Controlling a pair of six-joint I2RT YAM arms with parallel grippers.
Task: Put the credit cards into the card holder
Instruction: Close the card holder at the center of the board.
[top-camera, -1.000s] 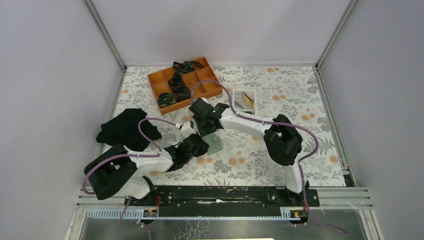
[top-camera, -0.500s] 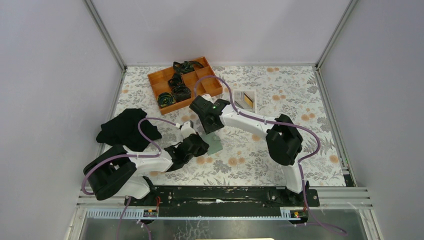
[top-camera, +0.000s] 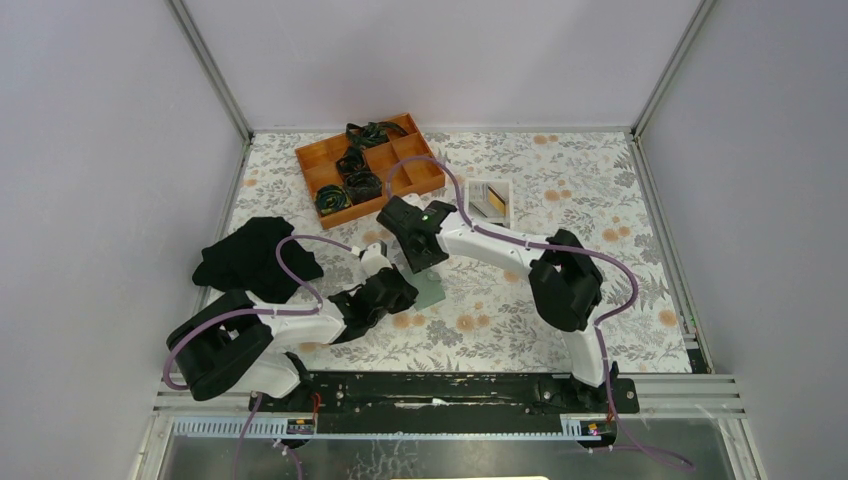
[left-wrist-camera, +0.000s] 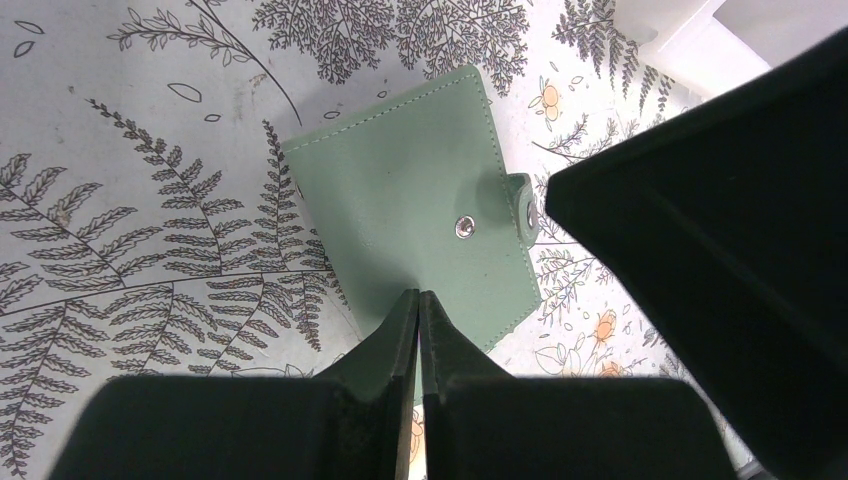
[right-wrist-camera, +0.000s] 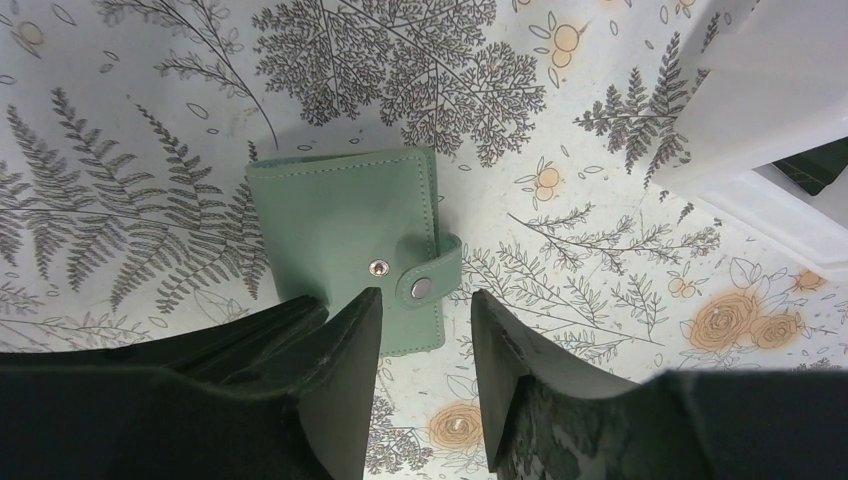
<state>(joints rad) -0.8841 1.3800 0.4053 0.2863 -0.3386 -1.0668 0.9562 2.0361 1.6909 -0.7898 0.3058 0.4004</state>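
Right hand (right-wrist-camera: 424, 305) is hovering low over the card holder (right-wrist-camera: 340, 225), jaws standing part-way open and holding nothing. The holder's clasp tab (right-wrist-camera: 432, 278) is lying directly in the gap between the two fingers, sticking out from one side edge. The bare stud (right-wrist-camera: 379, 266) is showing just beside the tab, so the clasp is looking undone, though the cover is lying folded flat on the table (right-wrist-camera: 600, 250).

Left hand (left-wrist-camera: 418, 305) is pinched closed on nothing. Its tips are over the holder's cover, with the holder stretching away from them, long axis roughly in line with the fingers. I cannot tell whether it is pressing down or only touching.

What seem to be the cards (top-camera: 481, 200) are lying in the white tray (top-camera: 489, 180), beyond the right hand and well apart from the holder.

Judgement: the opening move is hinging on the tab. Both hands are at the holder, but only the right is straddling that edge. The left is looking placed to pin.
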